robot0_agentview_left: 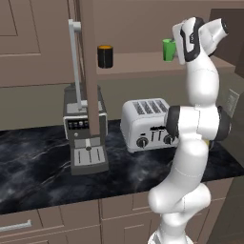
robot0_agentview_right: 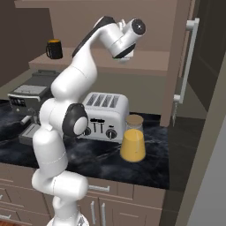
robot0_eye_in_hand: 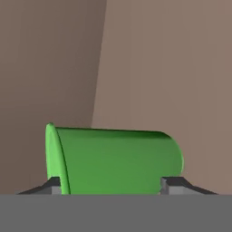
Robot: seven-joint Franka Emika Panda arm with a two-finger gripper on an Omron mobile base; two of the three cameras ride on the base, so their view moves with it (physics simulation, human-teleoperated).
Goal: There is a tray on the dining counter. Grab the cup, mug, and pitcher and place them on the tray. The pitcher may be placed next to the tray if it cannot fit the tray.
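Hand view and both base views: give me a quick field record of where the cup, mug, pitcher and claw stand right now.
cup: green, on the upper shelf, against the claw
mug: black, orange inside, upright on the same shelf, left of the cup
pitcher: orange liquid, tan lid, on the black counter right of the toaster
claw: raised to the shelf, a finger on each side of the cup; contact cannot be told
coffee machine: on the counter, left of the toaster
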